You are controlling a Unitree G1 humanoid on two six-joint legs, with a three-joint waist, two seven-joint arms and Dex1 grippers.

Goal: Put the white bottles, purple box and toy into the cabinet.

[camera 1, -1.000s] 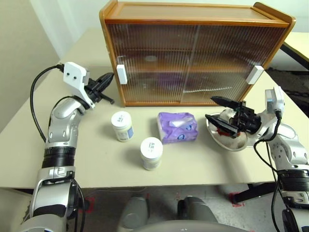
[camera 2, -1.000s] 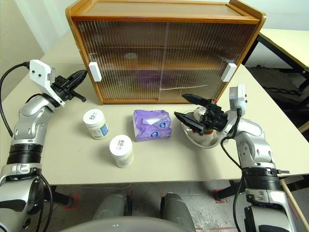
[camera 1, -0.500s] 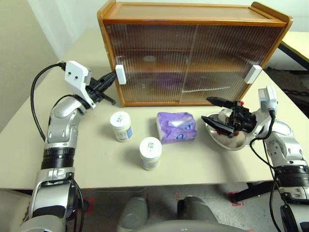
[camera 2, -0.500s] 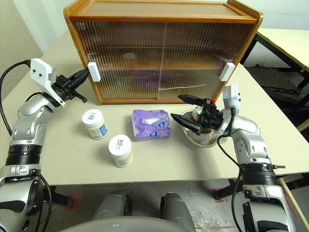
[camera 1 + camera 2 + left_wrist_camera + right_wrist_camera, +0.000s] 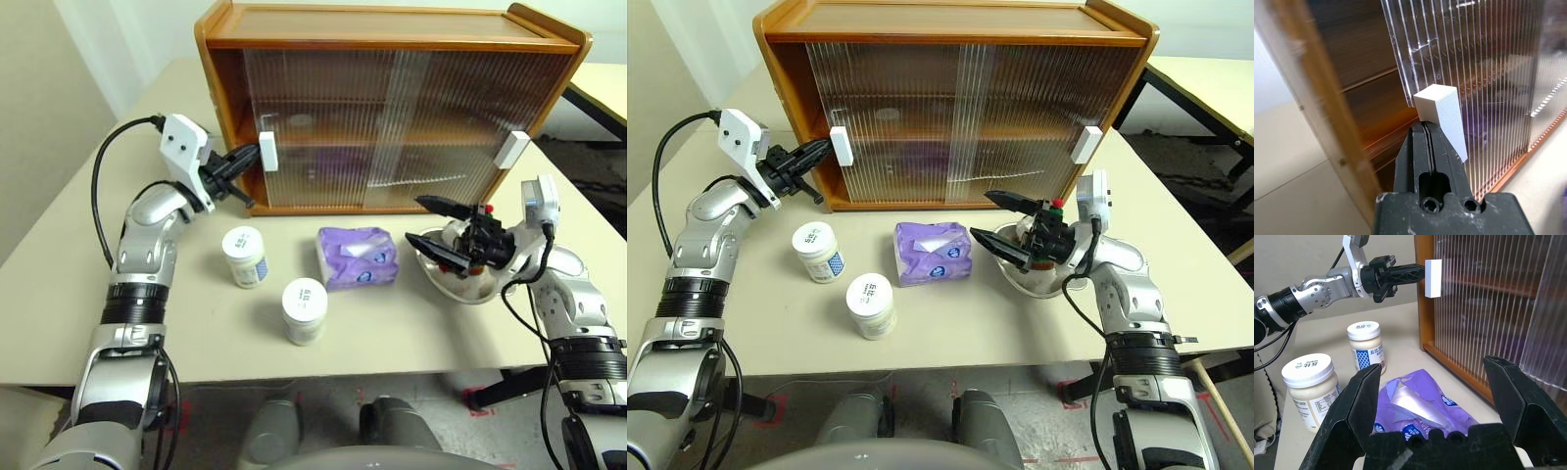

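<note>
The wooden cabinet (image 5: 392,24) stands at the back of the table. My left gripper (image 5: 247,157) is shut, its tip pressed against the white handle (image 5: 1442,112) of the left sliding door, which stands slid partly right and leaves a gap (image 5: 230,127) at the cabinet's left end. Two white bottles (image 5: 245,256) (image 5: 305,309) stand in front, with the purple box (image 5: 359,257) to their right. My right gripper (image 5: 414,219) hangs open over a metal dish (image 5: 468,289). The toy lies in that dish, mostly hidden, with its red pompom (image 5: 1054,205) showing.
The right door, with its white handle (image 5: 512,149), is closed. The table's front edge runs just below the nearer bottle. Another table (image 5: 607,83) stands off to the far right. A black cable loops from my left wrist.
My left gripper moved right with the door handle, and the left door slid right, opening a gap at the cabinet's left end. The right gripper stayed over the dish.
</note>
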